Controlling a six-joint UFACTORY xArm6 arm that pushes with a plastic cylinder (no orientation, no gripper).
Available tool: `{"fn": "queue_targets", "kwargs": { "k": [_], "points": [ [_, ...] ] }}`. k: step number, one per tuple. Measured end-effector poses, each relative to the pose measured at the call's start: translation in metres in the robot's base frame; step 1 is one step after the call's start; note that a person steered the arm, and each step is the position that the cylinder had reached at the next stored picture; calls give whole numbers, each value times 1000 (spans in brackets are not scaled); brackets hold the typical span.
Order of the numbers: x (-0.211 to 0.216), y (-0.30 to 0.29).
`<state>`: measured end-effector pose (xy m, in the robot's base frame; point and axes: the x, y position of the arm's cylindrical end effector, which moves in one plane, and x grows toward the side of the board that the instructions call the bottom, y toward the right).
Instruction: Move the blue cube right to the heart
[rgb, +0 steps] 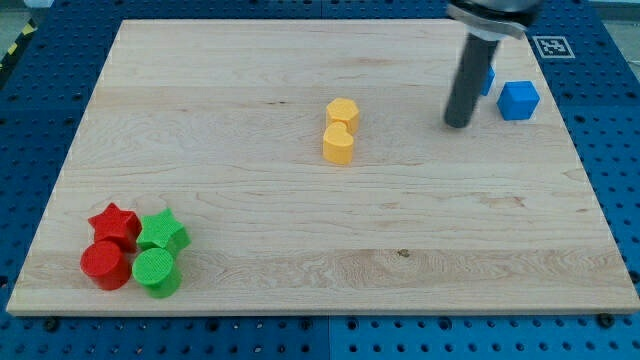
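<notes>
**Q:** Nearest the camera, what sits on the desk (300, 260)?

**A:** Four blocks huddle in the corner at the view's bottom left: a red star (114, 224), a red cylinder (104, 265), a green star (163, 232) and a green cylinder (157, 272). They touch one another and lie close to the desk's left and bottom edges.

**Q:** Where is the task's block?

**A:** The blue cube (518, 100) stands near the view's top right, not far from the right edge. My tip (458, 123) rests on the wood just to its left, apart from it. No fingers exist on this rod, so I cannot tell any spread or pinch.

**Q:** And the heart?

**A:** Two yellow blocks touch near the middle: a yellow hexagonal block (342, 112) above and a yellow heart (339, 145) below. Its shape is hard to make out from here.

**Q:** Count them?

**A:** Two red, two green, two yellow, two blue. The second blue block (487, 80) is mostly hidden behind the rod, so its shape is unclear.

**Q:** Room to move?

**A:** Bare wood stretches between the cube and the yellow pair, and across the whole lower right. The rod's upper part is cut off at the view's top.
</notes>
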<state>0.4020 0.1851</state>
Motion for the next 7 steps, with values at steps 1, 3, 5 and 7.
{"fn": "queue_targets", "kwargs": {
  "k": [1, 3, 5, 7],
  "points": [
    [33, 55],
    [13, 113],
    [-65, 115],
    [-38, 74]
  ]
}}
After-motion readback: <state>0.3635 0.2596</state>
